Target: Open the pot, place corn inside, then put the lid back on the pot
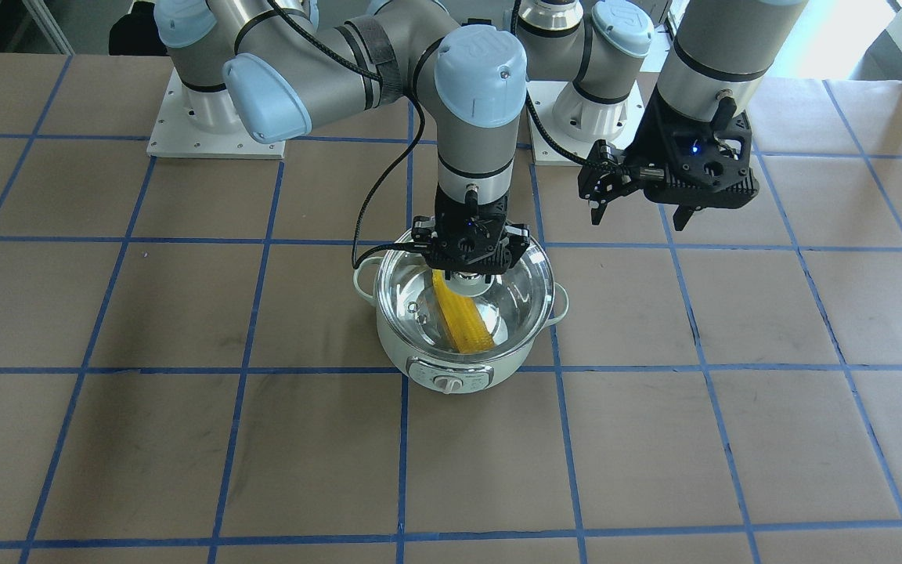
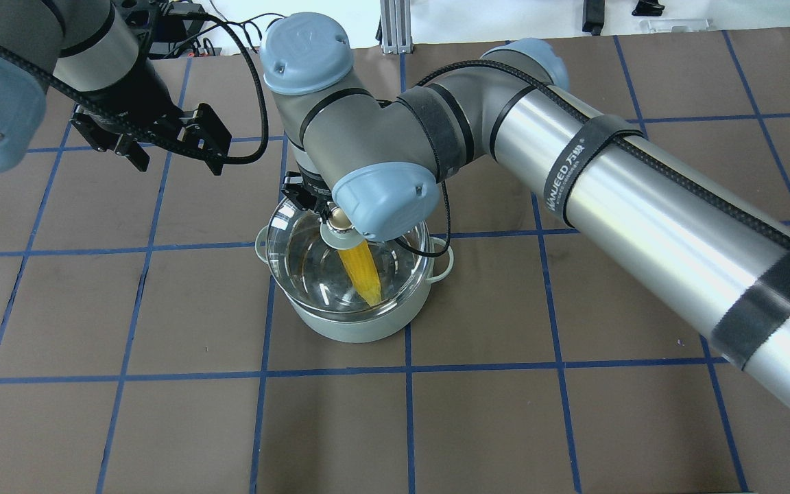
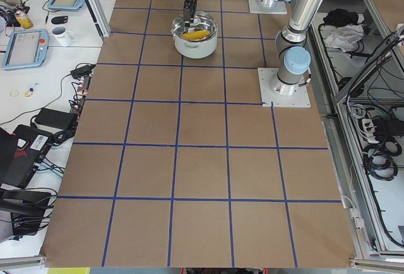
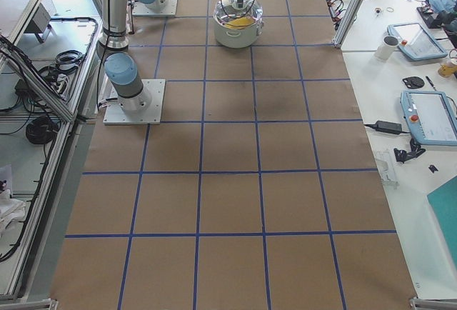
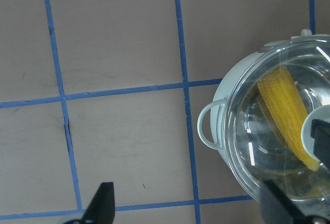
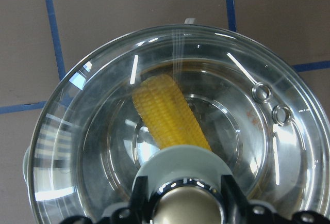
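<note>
The pale mint-green pot (image 1: 457,370) stands at the table's middle, its dial panel facing away from the robot. The yellow corn (image 1: 467,321) lies slanted inside it, also seen in the overhead view (image 2: 362,271) and the right wrist view (image 6: 170,115). My right gripper (image 1: 469,252) is shut on the beige knob (image 6: 188,211) of the clear glass lid (image 1: 498,301), holding it level over the pot's opening. I cannot tell if the rim touches the pot. My left gripper (image 1: 640,218) is open and empty, raised to the pot's left (image 2: 179,163).
The table is brown paper with a blue tape grid (image 1: 404,439). The arms' white base plates (image 1: 185,129) sit at the robot's edge. A black cable (image 1: 373,227) hangs from the right wrist near the pot's handle (image 5: 209,126).
</note>
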You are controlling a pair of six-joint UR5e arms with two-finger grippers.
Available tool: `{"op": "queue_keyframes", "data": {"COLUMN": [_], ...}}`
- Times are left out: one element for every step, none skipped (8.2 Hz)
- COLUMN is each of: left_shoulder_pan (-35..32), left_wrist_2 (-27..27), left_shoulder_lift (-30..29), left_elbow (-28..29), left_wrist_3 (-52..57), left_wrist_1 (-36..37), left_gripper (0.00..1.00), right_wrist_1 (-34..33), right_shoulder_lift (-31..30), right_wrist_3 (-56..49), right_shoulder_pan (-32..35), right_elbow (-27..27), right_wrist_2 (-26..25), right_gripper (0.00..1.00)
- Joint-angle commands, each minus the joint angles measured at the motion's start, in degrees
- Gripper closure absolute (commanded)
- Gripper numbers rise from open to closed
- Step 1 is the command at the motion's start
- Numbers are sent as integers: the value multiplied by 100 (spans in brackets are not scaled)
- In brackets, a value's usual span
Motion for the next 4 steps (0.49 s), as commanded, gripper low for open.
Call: {"op": "queue_keyframes", "data": {"left_shoulder_pan": [-4, 5, 5, 5], "left_wrist_2": [0, 0, 0, 0], "left_shoulder_lift": [8, 8, 8, 0], "left_elbow": [-12, -12, -12, -12], "left_wrist_3": [-5, -5, -5, -5], "left_wrist_1": [14, 14, 14, 14], "left_gripper": [0, 0, 0, 0], "right_wrist_1": [-2, -11, -2, -2], "right_shoulder_lift": [0, -9, -9, -9], "right_wrist_3": [14, 5, 49, 84], "right_shoulder_pan": [0, 0, 0, 0], "right_elbow": [87, 105, 114, 123], "right_wrist_2": [-53, -62, -54, -36], "right_gripper": [78, 78, 78, 79]}}
